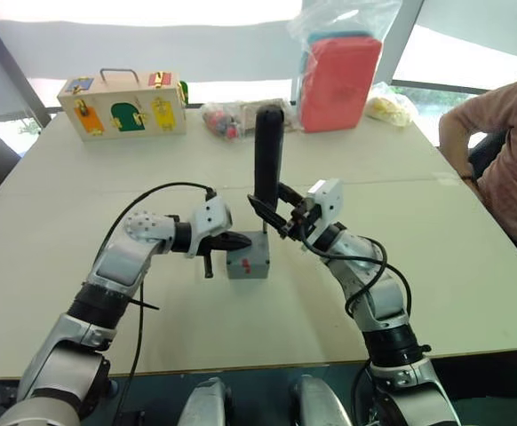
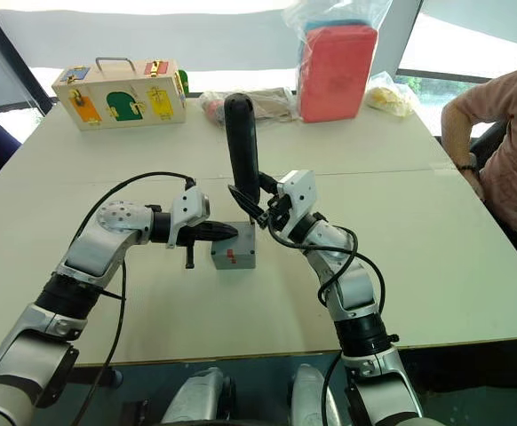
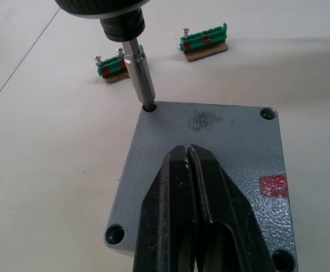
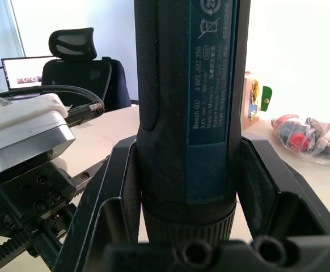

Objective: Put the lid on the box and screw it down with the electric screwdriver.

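The grey lid (image 3: 221, 141) lies flat on the small grey box (image 1: 248, 265) in the middle of the table, a red mark near one edge. My left gripper (image 3: 187, 148) is shut, its fingertips pressed together and resting on top of the lid (image 1: 250, 241). My right gripper (image 1: 272, 213) is shut on the black electric screwdriver (image 1: 268, 155), held upright over the box. Its metal bit (image 3: 138, 73) stands in one corner screw hole of the lid. In the right wrist view the screwdriver body (image 4: 187, 102) sits between both fingers (image 4: 122, 187).
Two green connector blocks (image 3: 203, 44) (image 3: 113, 67) lie just to the right of the box. At the table's far edge stand a wooden latch box (image 1: 123, 106), a red pack in a plastic bag (image 1: 338, 80) and small bags (image 1: 223, 118). A person (image 1: 507, 151) sits at the right side.
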`<state>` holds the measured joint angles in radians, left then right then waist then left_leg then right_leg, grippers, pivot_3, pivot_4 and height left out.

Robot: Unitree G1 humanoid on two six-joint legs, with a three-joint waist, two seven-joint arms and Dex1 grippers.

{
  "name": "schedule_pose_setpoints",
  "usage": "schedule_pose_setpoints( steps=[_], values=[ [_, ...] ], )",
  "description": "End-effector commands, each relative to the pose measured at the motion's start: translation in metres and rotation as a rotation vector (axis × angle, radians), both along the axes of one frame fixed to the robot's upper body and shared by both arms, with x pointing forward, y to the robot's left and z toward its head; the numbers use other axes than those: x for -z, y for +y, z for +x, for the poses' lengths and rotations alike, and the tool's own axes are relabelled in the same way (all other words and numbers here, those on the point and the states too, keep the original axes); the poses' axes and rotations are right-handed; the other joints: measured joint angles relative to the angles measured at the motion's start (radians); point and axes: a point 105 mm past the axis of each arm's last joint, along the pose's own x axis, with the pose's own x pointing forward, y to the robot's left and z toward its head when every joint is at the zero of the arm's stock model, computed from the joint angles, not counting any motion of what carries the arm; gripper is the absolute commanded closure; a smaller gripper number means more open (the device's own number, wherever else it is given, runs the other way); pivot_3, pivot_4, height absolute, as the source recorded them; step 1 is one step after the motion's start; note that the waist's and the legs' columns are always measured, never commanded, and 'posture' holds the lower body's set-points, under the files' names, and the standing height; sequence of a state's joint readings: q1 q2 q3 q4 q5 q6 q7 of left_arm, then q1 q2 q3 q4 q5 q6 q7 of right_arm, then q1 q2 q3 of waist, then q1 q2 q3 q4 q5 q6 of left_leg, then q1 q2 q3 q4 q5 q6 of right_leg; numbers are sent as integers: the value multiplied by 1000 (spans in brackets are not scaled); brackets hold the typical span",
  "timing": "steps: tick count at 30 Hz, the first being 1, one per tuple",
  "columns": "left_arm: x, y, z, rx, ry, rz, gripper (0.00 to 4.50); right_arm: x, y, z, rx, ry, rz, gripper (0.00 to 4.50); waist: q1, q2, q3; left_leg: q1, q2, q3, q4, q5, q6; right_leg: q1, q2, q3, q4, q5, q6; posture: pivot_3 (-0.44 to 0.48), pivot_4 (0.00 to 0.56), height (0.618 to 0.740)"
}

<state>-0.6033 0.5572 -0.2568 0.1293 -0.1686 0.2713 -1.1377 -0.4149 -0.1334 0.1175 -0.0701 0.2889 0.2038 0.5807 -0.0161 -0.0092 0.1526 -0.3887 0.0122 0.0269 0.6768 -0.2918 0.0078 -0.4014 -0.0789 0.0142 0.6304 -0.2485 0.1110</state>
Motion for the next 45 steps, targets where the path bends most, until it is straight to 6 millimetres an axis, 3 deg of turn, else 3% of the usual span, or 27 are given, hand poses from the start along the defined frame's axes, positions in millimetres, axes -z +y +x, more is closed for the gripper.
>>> schedule_pose_setpoints(
  steps=[1, 6, 9, 30, 39, 42, 45],
  values=[
    [14, 5, -1, -10, 31, 49, 4500, 56, 6, -5, -21, 237, -67, 2642, 0, 0, -4, 0, 0, 0, 0, 0, 0, 0, 0, 0, 0, 0, 0, 0, 150, 730],
    [19, 5, -1, -7, 38, 58, 4500, 68, 4, -6, 3, 277, -113, 2642, -1, -2, -10, 4, 0, 0, -3, 0, 0, 2, 0, 0, 0, -1, -1, 0, 150, 730],
    [21, 6, -2, -5, 43, 62, 4500, 72, 4, -6, 9, 300, -112, 2642, -1, -5, -14, 17, 0, 1, -11, 0, 0, 11, -1, 0, -1, -6, -7, 0, 150, 730],
    [32, 9, -6, -1, 59, 90, 4500, 99, 1, -11, 26, 418, -248, 2642, -2, -5, -34, 20, 4, -1, -16, 0, 0, 12, -1, -1, -1, -11, -14, 0, 150, 730],
    [32, 10, -6, -6, 62, 89, 4500, 94, 1, -9, 34, 408, -248, 2642, -2, -4, -38, 20, 4, -1, -17, 0, 0, 12, -3, -1, -2, -12, -15, 0, 150, 730],
    [32, 10, -6, -6, 64, 87, 4500, 82, 1, -6, 35, 364, -244, 2642, -2, -4, -38, 20, 4, -1, -18, 0, 0, 11, -5, -1, -2, -12, -15, 0, 150, 730],
    [31, 9, -6, -6, 65, 83, 4500, 57, 2, -2, 33, 295, -219, 2642, -1, -4, -38, 20, 4, -1, -21, 0, 0, 10, -8, -1, -3, -12, -16, 0, 150, 730]
  ],
)
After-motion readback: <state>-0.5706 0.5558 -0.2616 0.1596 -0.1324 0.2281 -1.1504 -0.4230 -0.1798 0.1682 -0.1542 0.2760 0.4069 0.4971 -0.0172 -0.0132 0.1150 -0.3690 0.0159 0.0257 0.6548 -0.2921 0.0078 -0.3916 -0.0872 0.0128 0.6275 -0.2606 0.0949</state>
